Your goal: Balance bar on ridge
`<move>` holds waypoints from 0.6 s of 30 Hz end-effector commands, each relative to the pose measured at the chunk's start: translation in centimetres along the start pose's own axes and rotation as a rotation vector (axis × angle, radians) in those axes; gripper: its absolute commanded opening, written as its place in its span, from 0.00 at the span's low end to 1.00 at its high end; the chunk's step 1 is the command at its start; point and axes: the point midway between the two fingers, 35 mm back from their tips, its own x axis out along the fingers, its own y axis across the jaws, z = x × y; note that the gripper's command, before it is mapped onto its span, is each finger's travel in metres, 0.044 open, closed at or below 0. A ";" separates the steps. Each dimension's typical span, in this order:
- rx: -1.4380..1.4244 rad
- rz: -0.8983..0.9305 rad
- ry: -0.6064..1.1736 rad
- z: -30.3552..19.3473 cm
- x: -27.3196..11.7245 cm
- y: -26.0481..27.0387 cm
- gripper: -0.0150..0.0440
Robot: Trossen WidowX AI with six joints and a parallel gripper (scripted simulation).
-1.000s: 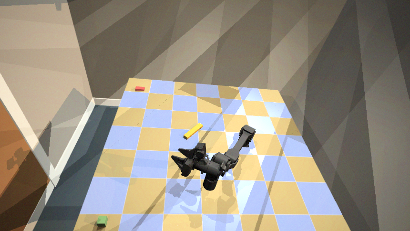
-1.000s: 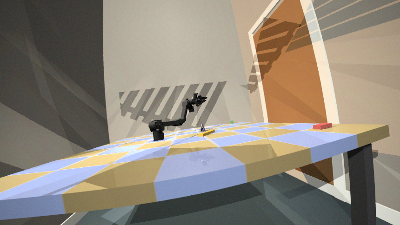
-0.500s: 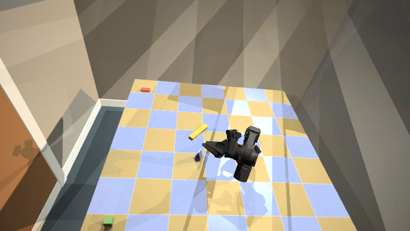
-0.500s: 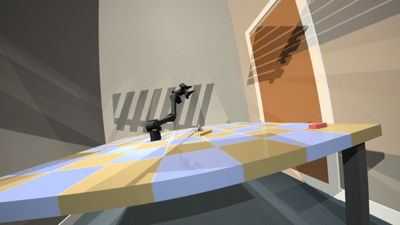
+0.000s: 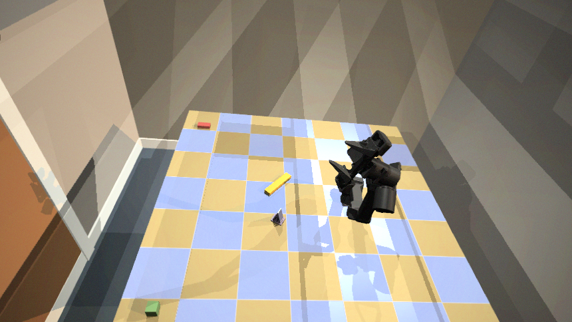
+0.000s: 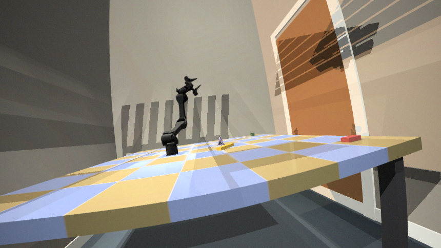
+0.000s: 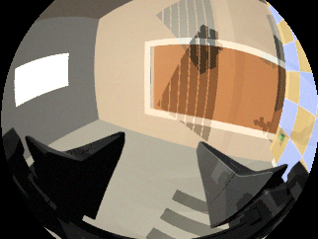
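Observation:
The yellow bar (image 5: 277, 184) (image 6: 224, 146) lies flat on the checkered table (image 5: 215, 272) (image 6: 216, 185). The ridge (image 5: 278, 217) (image 6: 220, 142), a small dark purple wedge with a thin upright peak, stands beside the bar with nothing on it. My gripper (image 5: 338, 152) (image 6: 199, 82) (image 7: 162, 142) is open and empty, raised high above the table, well away from both bar and ridge. In the wrist view its two fingers stand wide apart, with only wall between them; bar and ridge are not seen there.
A red block (image 5: 203, 125) (image 6: 351, 138) lies near a far corner of the table. A green block (image 5: 151, 309) (image 6: 252, 134) (image 7: 281, 137) sits near another corner. Walls and an orange door (image 6: 314, 80) (image 7: 237, 84) stand beyond the table.

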 end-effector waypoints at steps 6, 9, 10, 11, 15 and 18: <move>0.418 0.149 0.038 5.6 -2.9 9.0 0.79; 0.567 0.193 0.046 8.1 -3.7 11.5 0.79; 0.617 0.207 0.048 9.0 -4.0 12.3 0.79; 0.668 0.221 0.050 9.9 -4.2 13.1 0.79; 0.870 0.275 0.052 13.9 -5.1 15.7 0.79; 1.018 0.319 0.049 17.1 -5.5 17.1 0.79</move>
